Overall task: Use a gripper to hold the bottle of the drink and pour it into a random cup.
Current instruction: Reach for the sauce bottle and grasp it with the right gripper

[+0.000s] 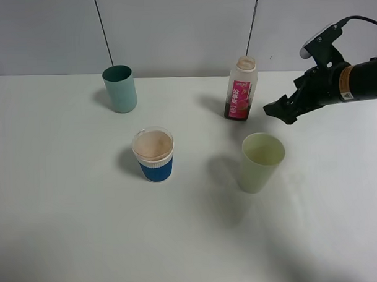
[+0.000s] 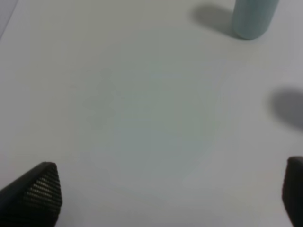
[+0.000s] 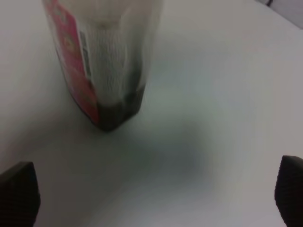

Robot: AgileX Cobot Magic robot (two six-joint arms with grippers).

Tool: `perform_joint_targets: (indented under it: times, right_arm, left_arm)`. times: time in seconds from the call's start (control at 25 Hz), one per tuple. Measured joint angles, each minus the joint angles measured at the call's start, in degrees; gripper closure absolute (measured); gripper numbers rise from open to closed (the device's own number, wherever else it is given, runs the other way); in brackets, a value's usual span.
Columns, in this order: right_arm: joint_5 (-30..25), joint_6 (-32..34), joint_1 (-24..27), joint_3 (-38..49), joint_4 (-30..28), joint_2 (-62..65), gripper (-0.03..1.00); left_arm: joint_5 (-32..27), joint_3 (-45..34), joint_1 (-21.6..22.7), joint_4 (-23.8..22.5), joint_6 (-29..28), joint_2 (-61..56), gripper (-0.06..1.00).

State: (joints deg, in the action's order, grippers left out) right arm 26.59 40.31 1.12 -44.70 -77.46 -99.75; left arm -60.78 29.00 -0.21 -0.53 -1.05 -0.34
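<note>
We think this is the grab step. Our right gripper (image 1: 280,111) is just beside the bottle (image 1: 241,89), not touching it. The fingers (image 3: 19,194) are wide apart and hold nothing. The bottle stands upright behind the cup (image 1: 154,156) (a little dark drink (image 3: 116,109) sits at its bottom). Next we must slide around it and squeeze.

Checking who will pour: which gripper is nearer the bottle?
Right. The right gripper is open just beside the bottle, not touching; the left gripper is outside the high view, facing the teal tumbler.
</note>
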Motion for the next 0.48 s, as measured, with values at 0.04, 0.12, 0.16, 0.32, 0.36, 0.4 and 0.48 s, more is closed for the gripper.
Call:
perform_joint_targets:
  times: [0.04, 0.12, 0.16, 0.32, 0.36, 0.4, 0.48]
  right_arm:
    - [0.2, 0.0, 0.0, -1.1, -0.9, -0.9, -0.03]
    - [0.4, 0.0, 0.0, -2.9, -2.2, -2.2, -0.03]
    - [0.8, 0.0, 0.0, -3.9, -2.6, -2.9, -0.03]
    - [4.9, 0.0, 0.0, -7.0, -3.5, -6.0, -0.03]
    - [6.5, 0.0, 0.0, -7.6, -3.6, -6.8, -0.03]
    - [8.0, 0.0, 0.0, -8.3, -3.6, -7.7, -0.03]
    - [11.2, 0.0, 0.0, -9.5, -3.6, -9.3, -0.03]
  left_arm:
    - [0.0, 0.0, 0.0, 0.0, 0.0, 0.0, 0.02]
    - [0.0, 0.0, 0.0, 0.0, 0.0, 0.0, 0.02]
    - [0.0, 0.0, 0.0, 0.0, 0.0, 0.0, 0.02]
    - [0.0, 0.0, 0.0, 0.0, 0.0, 0.0, 0.02]
    - [0.0, 0.0, 0.0, 0.0, 0.0, 0.0, 0.02]
    - [0.0, 0.0, 0.0, 0.0, 0.0, 0.0, 0.02]
    - [0.0, 0.0, 0.0, 0.0, 0.0, 0.0, 0.02]
